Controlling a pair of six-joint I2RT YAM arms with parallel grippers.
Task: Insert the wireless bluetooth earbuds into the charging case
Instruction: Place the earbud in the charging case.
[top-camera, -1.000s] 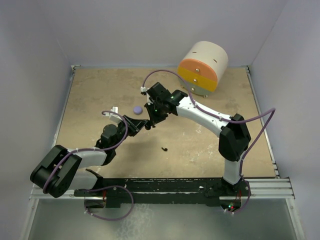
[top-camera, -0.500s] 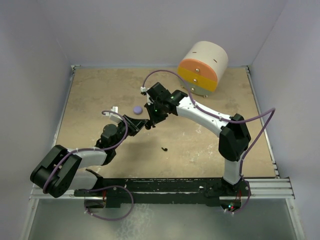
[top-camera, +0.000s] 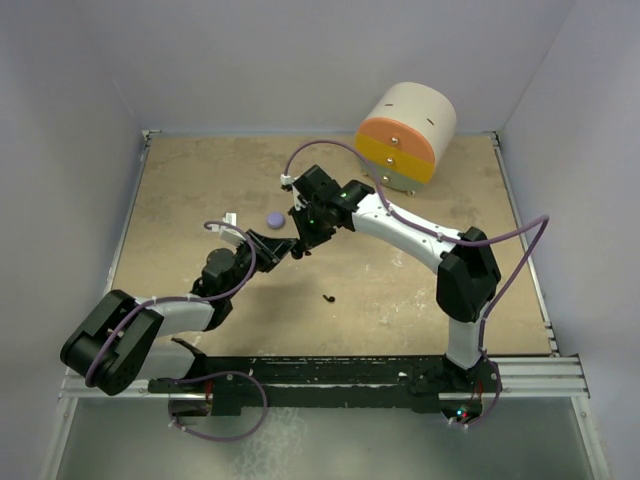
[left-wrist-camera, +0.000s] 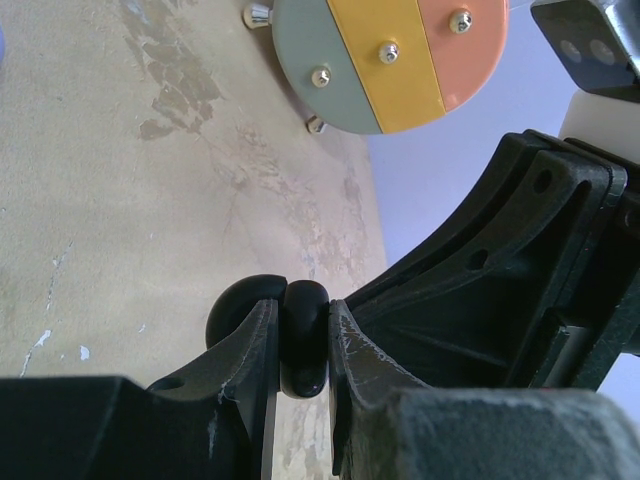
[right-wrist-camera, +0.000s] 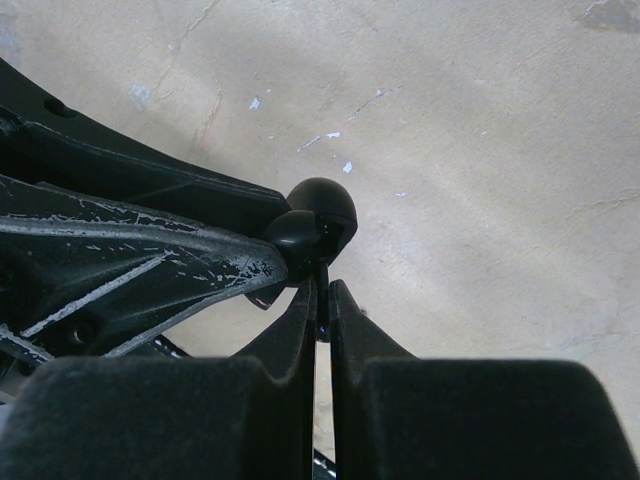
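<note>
My left gripper (top-camera: 288, 247) is shut on a small black round charging case (left-wrist-camera: 305, 335), held well above the table; a rounded black part of the case (left-wrist-camera: 238, 308) bulges past the left finger. My right gripper (top-camera: 304, 236) meets it from the far side and is shut on the thin stem of a black earbud (right-wrist-camera: 322, 292). The earbud's head touches the case (right-wrist-camera: 322, 212); how far in it sits is hidden. A second black earbud (top-camera: 328, 297) lies loose on the table to the near right. No lavender earbud shows.
A lavender round puck (top-camera: 275, 220) lies just behind the left gripper's fingers. A cream drum with an orange, yellow and grey striped face (top-camera: 405, 135) stands at the back right and also shows in the left wrist view (left-wrist-camera: 390, 60). Walls enclose the tan table (top-camera: 200, 180).
</note>
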